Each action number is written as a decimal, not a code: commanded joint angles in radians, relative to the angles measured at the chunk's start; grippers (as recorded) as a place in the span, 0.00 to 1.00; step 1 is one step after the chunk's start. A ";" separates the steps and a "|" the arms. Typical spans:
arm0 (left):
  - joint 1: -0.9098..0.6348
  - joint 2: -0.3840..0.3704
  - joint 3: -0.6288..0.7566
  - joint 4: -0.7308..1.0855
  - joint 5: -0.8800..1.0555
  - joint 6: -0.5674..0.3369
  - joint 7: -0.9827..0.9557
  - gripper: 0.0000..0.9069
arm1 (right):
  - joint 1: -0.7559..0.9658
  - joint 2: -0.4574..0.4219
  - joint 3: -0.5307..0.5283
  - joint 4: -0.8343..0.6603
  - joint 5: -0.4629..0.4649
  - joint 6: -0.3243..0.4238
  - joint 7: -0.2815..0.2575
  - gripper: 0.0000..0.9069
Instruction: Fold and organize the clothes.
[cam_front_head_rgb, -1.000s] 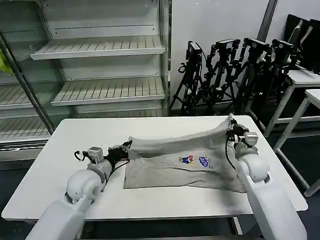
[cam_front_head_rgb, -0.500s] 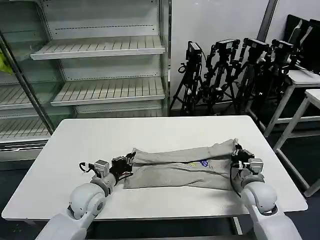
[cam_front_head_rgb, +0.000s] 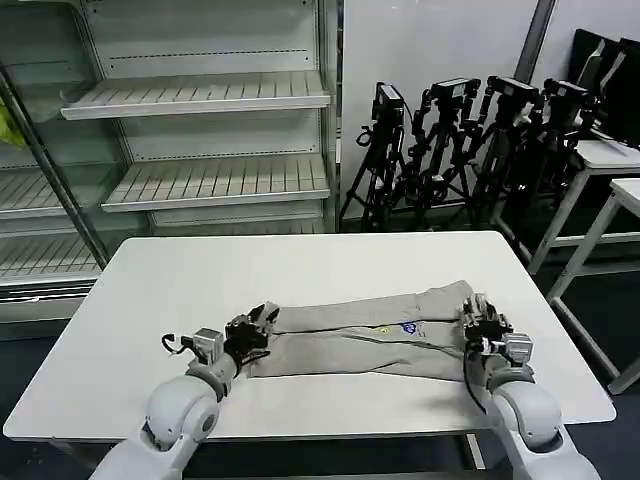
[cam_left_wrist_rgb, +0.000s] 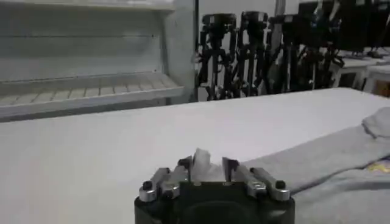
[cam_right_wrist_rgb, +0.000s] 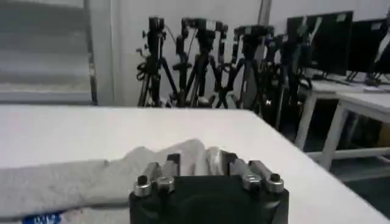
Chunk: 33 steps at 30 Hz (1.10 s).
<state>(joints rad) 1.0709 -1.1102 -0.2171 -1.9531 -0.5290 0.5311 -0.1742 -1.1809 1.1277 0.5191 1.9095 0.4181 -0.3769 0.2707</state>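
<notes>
A light grey shirt (cam_front_head_rgb: 360, 338) lies across the white table (cam_front_head_rgb: 330, 262), folded lengthwise into a long narrow band. Part of its small multicolour print (cam_front_head_rgb: 405, 326) shows just under the folded-over edge. My left gripper (cam_front_head_rgb: 256, 330) is low at the shirt's left end and shut on a bunch of grey cloth (cam_left_wrist_rgb: 204, 167), which stands up between its fingers (cam_left_wrist_rgb: 186, 165). At the shirt's right end my right gripper (cam_front_head_rgb: 482, 318) is down near the table, shut on a fold of the shirt (cam_right_wrist_rgb: 195, 155).
Empty white store shelves (cam_front_head_rgb: 200, 180) stand beyond the table at the left. A row of black camera tripods (cam_front_head_rgb: 470, 140) fills the back right, next to white side tables (cam_front_head_rgb: 615, 170). Bare tabletop surrounds the shirt on all sides.
Both grippers have come down and toward the table's near edge, carrying the shirt's far edge over its front. The raised cloth now lies flat and the print is mostly covered.
</notes>
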 joint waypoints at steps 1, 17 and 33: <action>0.150 -0.072 -0.054 -0.155 -0.008 -0.003 -0.089 1.00 | -0.115 0.001 0.074 0.163 0.005 0.060 -0.001 1.00; 0.128 -0.219 -0.032 0.058 -0.023 -0.005 -0.200 0.67 | -0.329 0.038 0.145 0.253 -0.003 0.130 -0.004 1.00; 0.109 -0.224 -0.033 0.069 -0.144 -0.041 -0.185 0.02 | -0.356 0.051 0.153 0.292 0.019 0.124 0.004 1.00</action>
<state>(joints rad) 1.1782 -1.3150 -0.2515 -1.9057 -0.6146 0.4926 -0.3474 -1.5123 1.1766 0.6636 2.1878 0.4344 -0.2609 0.2755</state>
